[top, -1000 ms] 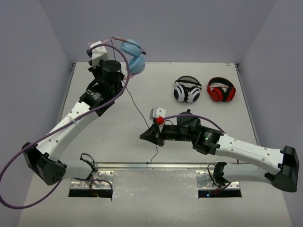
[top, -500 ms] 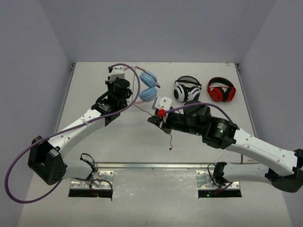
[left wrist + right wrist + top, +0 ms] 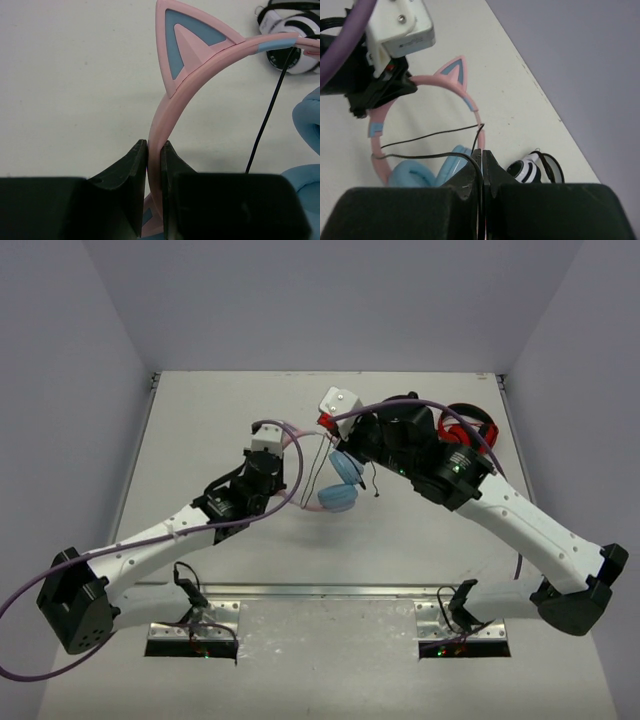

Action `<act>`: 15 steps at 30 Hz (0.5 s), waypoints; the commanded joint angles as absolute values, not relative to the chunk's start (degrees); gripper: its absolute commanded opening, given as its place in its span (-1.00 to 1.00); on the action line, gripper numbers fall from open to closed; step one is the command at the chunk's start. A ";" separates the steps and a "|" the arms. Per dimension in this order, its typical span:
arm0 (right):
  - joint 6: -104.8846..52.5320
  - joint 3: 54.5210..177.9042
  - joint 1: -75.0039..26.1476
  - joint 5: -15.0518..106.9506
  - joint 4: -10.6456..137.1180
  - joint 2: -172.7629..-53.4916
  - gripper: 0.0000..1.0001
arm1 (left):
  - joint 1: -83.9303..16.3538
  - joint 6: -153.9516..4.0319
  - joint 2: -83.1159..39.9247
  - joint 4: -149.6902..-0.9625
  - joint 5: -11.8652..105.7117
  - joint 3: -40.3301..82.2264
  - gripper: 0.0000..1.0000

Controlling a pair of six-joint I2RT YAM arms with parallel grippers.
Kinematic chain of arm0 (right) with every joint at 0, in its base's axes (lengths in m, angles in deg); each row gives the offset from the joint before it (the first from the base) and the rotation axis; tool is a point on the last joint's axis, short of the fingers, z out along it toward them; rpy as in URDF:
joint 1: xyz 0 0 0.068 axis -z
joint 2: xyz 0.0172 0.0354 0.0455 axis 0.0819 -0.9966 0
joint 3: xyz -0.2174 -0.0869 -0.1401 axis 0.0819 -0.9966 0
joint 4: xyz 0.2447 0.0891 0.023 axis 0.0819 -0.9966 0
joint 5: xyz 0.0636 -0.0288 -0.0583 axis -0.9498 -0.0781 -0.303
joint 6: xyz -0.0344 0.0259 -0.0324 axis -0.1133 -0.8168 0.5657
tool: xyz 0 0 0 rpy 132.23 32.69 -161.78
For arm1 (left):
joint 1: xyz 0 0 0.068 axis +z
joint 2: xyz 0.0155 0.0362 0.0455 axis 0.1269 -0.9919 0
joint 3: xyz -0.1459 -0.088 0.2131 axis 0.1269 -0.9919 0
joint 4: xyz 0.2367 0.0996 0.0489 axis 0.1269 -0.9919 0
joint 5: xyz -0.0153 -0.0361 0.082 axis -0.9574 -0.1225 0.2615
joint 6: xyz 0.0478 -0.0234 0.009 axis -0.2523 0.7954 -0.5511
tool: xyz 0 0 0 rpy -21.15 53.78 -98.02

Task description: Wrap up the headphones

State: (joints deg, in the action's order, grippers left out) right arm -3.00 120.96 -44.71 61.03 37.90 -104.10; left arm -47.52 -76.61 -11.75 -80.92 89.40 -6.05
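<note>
A pair of white over-ear headphones with black trim and a black headband (image 3: 526, 171) lies flat on the off-white tabletop (image 3: 510, 100), just beyond the right gripper (image 3: 481, 154) and a touch to its right. From the left gripper (image 3: 155, 146) it sits well ahead and off to the right. Further to the right of the right gripper, towards the table's far right corner, a glossy red pair with black padding (image 3: 480, 423) lies half hidden from above. Plain lilac-grey walls (image 3: 350, 300) close in the table on three sides.
</note>
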 commanded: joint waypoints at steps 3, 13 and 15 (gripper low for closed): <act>7.52 125.30 -43.91 68.26 40.71 -106.75 -0.97 | -53.51 -70.46 -7.98 -81.28 86.75 -7.01 -0.99; 7.63 125.30 -35.83 65.29 44.23 -110.52 -0.93 | -56.33 -65.98 2.21 -86.72 80.06 -9.66 -0.99; 6.31 126.09 -34.77 63.01 44.32 -111.23 -0.93 | -57.12 -65.71 3.44 -89.02 78.31 -8.95 -0.99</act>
